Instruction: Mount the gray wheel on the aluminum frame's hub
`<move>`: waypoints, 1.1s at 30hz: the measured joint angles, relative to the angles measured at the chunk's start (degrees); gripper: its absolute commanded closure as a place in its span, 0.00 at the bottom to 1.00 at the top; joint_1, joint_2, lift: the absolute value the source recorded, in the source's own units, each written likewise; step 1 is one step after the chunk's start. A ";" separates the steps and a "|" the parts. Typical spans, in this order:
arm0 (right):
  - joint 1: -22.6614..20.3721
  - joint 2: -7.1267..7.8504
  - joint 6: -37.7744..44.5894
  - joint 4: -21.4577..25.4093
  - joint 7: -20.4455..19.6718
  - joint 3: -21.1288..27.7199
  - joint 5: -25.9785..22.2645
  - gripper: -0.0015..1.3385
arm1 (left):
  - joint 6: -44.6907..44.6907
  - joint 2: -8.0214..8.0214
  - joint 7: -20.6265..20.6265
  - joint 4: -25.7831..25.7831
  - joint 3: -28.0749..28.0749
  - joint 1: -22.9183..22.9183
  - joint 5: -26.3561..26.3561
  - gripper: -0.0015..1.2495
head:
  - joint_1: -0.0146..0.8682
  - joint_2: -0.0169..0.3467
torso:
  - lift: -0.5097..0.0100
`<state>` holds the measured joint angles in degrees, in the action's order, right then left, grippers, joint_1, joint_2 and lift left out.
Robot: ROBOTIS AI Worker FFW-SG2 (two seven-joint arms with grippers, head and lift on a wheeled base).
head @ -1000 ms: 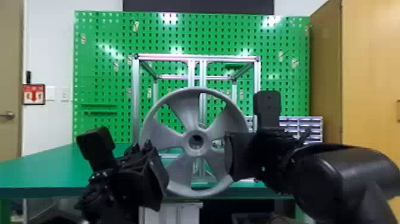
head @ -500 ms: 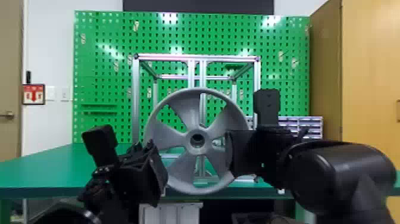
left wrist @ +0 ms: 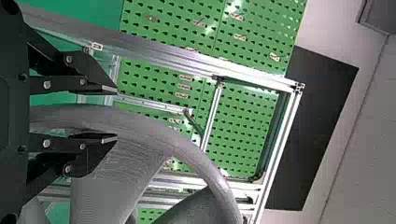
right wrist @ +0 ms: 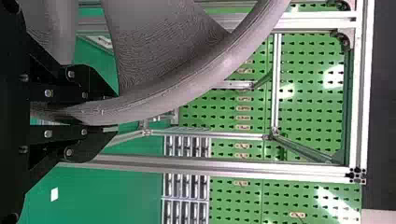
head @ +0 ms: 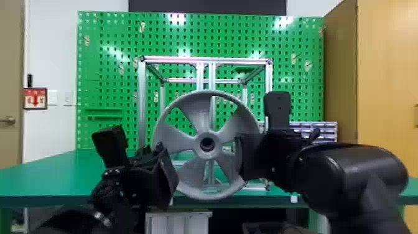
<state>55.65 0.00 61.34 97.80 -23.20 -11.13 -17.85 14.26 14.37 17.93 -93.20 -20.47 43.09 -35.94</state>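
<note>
And up it comes! The gray wheel (head: 194, 115) has risen slightly since the earlier frames, its left edge shifting inward, and the left gripper (left wrist: 116, 113) has come up and in with it, while the right gripper (right wrist: 116, 112) keeps almost the same spot. Here's the picture now: the wheel is upright between the two grippers, in front of the aluminum frame (head: 141, 105). The right jaws are narrow, pinching the rim from both sides. The left jaws are wider, straddling the rim, with a gap beside one finger and the rim close against the other.

That's the danger side! With that slack, the wheel could swing about the right jaws' pinch, and a left finger nudging the rim would be enough to tip it. If the left jaws then close on a skewed rim, they could twist it in the right jaws' grip. And the big one: the center bore (head: 207, 144), midway between the two sets of jaws, has to meet the hub squarely. Whether it lines up, I can't tell; push ahead crooked and it could jam or shove the frame back.
</note>
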 measured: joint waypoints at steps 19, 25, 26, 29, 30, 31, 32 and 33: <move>1.08 -0.01 -0.19 -1.77 0.00 0.30 -0.59 0.82 | -0.04 -0.22 0.00 1.35 -0.11 1.21 1.25 0.68 | 0.01 0.06 | 0.02; 1.38 0.00 -0.05 -1.81 0.00 0.19 -0.76 0.82 | 0.22 -0.22 0.00 1.42 -0.02 1.52 1.69 0.68 | 0.01 0.06 | 0.02; 1.46 0.00 -0.02 -1.85 0.00 0.15 -0.75 0.82 | 0.29 -0.22 0.00 1.47 0.02 1.61 1.74 0.68 | 0.01 0.06 | 0.02; 1.87 0.00 0.09 -2.22 0.00 0.02 -0.71 0.82 | 0.58 -0.22 0.00 1.75 0.23 1.90 1.76 0.68 | 0.01 0.06 | 0.02; 2.03 0.00 0.16 -2.35 0.00 0.00 -0.71 0.82 | 0.68 -0.22 0.00 1.85 0.28 1.98 1.76 0.68 | 0.01 0.06 | 0.02; 2.27 0.00 0.25 -2.53 0.00 -0.02 -0.70 0.82 | 0.81 -0.24 0.02 1.97 0.32 2.10 1.76 0.68 | 0.01 0.06 | 0.02; 2.43 0.00 0.31 -2.66 0.00 -0.03 -0.70 0.82 | 0.89 -0.26 0.03 2.08 0.33 2.22 1.76 0.68 | 0.01 0.06 | 0.02; 2.57 0.00 0.36 -2.78 0.00 -0.02 -0.70 0.82 | 0.94 -0.28 0.03 2.19 0.34 2.34 1.79 0.68 | 0.01 0.06 | 0.02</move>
<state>58.22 0.00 61.70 95.02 -23.20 -11.16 -18.55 15.20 14.09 17.96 -91.01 -20.13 45.43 -34.15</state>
